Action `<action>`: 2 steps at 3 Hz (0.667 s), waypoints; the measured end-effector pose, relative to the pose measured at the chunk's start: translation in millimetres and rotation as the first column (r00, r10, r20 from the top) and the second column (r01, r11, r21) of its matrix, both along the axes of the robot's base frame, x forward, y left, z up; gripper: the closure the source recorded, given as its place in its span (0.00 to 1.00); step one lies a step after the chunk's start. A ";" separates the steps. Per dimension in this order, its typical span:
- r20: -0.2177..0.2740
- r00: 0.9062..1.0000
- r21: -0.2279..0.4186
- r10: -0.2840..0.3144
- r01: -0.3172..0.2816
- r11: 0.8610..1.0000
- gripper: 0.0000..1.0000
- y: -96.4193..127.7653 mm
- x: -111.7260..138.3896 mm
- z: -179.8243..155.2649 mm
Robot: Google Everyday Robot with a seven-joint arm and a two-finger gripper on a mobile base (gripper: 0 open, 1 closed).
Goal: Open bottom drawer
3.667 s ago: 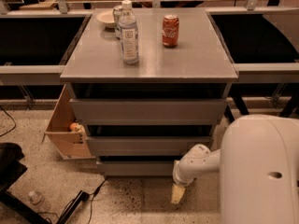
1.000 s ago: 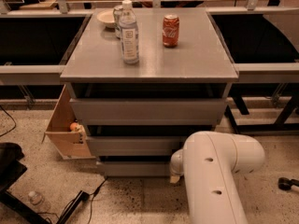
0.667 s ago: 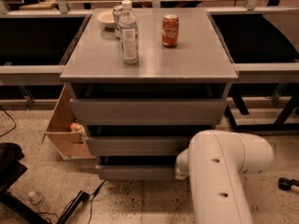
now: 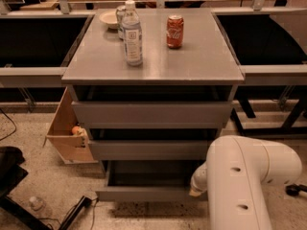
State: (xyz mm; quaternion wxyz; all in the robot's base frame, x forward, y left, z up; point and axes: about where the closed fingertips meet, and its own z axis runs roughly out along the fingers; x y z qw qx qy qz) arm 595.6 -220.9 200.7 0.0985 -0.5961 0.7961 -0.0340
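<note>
Since a moment ago the bottom drawer (image 4: 144, 193) has slid out — grey box interior showing, plain front touching the gripper (image 4: 195, 189) — grip state: cannot tell.

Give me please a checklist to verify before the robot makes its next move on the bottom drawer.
1. Bottom drawer pulled out, interior showing: ok.
2. Bottom drawer fully open: cannot tell.
3. Gripper at the right end of the drawer front: ok. Its hold on the front: cannot tell, the arm hides it.
4. Bottle and can upright on the cabinet top: ok.
5. Floor ahead of the drawer free: not ok, a black object lies near its left corner.
</note>
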 end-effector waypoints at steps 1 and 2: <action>0.000 1.000 0.000 0.000 0.000 1.000 1.00 2.7 0.1 0.0; 0.003 1.000 -0.005 -0.017 0.017 1.000 1.00 -9.1 -8.6 -0.1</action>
